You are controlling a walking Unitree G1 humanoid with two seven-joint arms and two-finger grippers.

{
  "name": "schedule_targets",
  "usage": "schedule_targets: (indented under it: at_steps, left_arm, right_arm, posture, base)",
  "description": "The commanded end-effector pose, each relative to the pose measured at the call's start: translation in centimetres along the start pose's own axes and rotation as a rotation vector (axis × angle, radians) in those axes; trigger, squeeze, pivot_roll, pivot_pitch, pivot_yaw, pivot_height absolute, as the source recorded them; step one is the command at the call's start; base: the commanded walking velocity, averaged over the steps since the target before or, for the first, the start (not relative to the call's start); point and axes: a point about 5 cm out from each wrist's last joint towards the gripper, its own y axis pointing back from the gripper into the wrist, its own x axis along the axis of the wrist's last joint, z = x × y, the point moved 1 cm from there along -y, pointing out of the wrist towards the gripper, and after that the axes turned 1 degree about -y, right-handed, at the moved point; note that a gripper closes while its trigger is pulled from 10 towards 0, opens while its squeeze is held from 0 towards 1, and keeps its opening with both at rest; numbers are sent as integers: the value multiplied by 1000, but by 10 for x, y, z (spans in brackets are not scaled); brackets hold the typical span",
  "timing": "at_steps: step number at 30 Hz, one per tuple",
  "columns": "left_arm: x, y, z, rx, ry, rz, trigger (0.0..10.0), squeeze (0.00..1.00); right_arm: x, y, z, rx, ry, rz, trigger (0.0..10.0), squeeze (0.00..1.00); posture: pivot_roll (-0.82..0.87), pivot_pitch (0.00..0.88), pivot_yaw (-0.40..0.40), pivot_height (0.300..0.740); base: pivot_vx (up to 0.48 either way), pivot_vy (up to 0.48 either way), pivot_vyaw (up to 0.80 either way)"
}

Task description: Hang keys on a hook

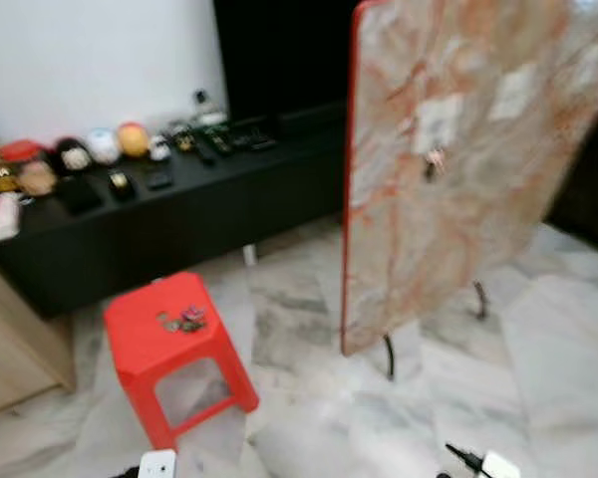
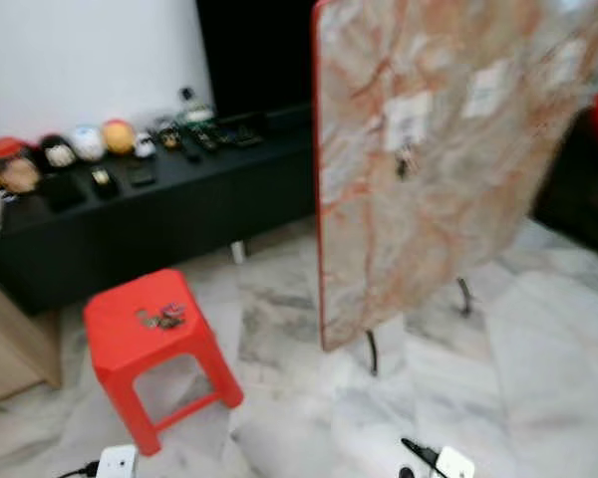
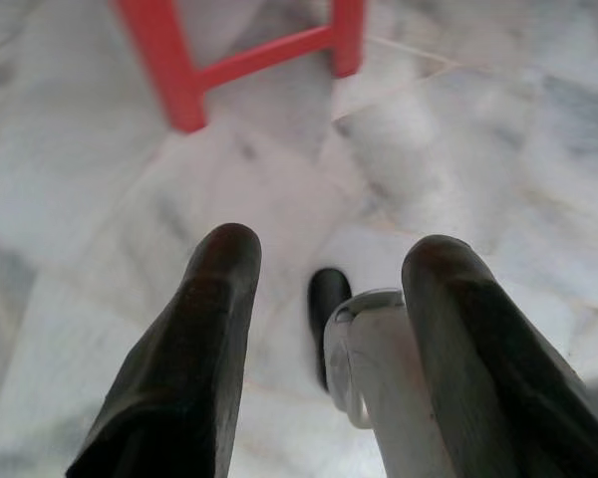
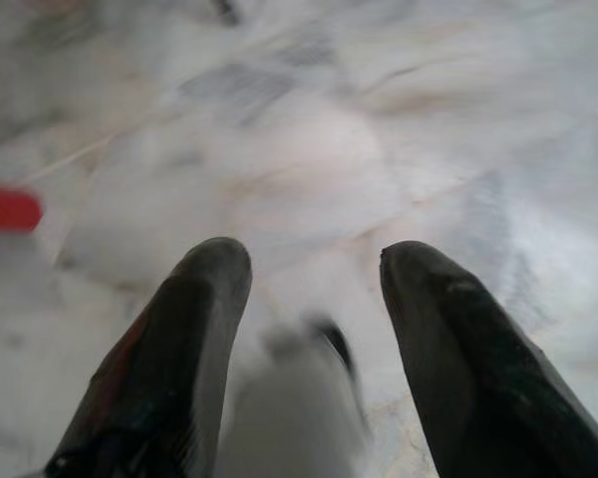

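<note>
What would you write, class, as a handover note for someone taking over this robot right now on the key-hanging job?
Left gripper: open, empty, hanging low over the marble floor near the stool's legs.
Right gripper: open, empty, also low over the floor.
Keys: lying on top of the red stool, to the robot's front left.
Marble-patterned board: stands ahead on the right; something small hangs on it at, too blurred to identify.
Done: nothing picked up.
Left: approach the stool, grasp the keys, carry them to the board, hang them.
</note>
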Motion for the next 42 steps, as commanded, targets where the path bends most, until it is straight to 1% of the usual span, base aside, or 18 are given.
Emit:
schedule_targets:
  at_steps: [1,7,12,16,20,21,22,24,25,26,28,30,34,38,42]
  left_arm:
    - [-11,4,-5,11,-1,-37,10000,0]
    - [-11,5,-12,22,-2,-37,10000,0]
    - [-11,6,-18,37,-6,-42,10000,0]
    - [-11,6,-21,42,-12,-44,10000,0]
    - [-12,7,-21,46,-11,-41,10000,0]
    - [-12,7,-20,45,-8,-39,10000,0]
    - [-13,7,-19,46,-2,-37,10000,0]
    - [-13,6,-17,43,-2,-37,10000,0]
    - [-13,6,-16,41,-2,-37,10000,0]
    - [-14,6,-12,36,-1,-38,10000,0]
    - [-15,6,-9,28,-1,-41,10000,0]
    - [-16,5,-3,13,-4,-47,10000,0]
    - [-18,4,6,4,1,-51,10000,0]
    - [-16,4,7,5,4,-47,10000,0]
    - [-13,3,2,20,9,-41,10000,0]
  right_arm:
    - [11,-3,-10,28,13,33,10000,0]
    - [7,-2,-19,63,37,25,10000,0]
    - [1,-1,-22,71,43,11,10000,0]
    - [-2,-1,-23,76,44,4,10000,0]
    - [-2,-1,-22,103,84,-4,10000,0]
    - [-1,-1,-22,116,106,-7,10000,0]
    - [0,-1,-23,142,161,-13,10000,0]
    - [3,-1,-23,147,169,-8,10000,0]
    - [4,-2,-21,141,155,-4,10000,0]
    - [8,-2,-16,119,110,9,10000,0]
    - [11,-3,-12,104,94,15,10000,0]
    - [14,-3,-4,81,82,18,10000,0]
    - [16,-2,6,54,64,12,10000,0]
    - [14,-2,8,54,38,-6,10000,0]
    - [16,-2,11,45,23,-8,10000,0]
  posture:
    - [-6,0,19,740]
    - [13,0,21,740]
    - [20,0,32,740]
    - [15,0,25,740]
    - [6,0,1,740]
    - [3,0,-3,740]
    - [5,0,-6,740]
    - [10,0,-11,740]
    - [14,0,-13,740]
    - [26,0,-19,740]
    - [30,0,-25,740]
    - [31,0,-37,740]
    - [49,0,-49,740]
    - [71,0,-58,740]
    - [73,0,-63,740]
  base:
    - [0,0,0]
    - [0,0,769]
    - [0,0,794]
    - [0,0,794]
    - [0,0,794]
    - [0,0,794]
    - [0,0,794]
    - [0,0,794]
    - [0,0,794]
    - [0,0,794]
    - [0,0,794]
    - [0,0,794]
    - [0,0,759]
    - [0,0,370]
    - [0,0,0]
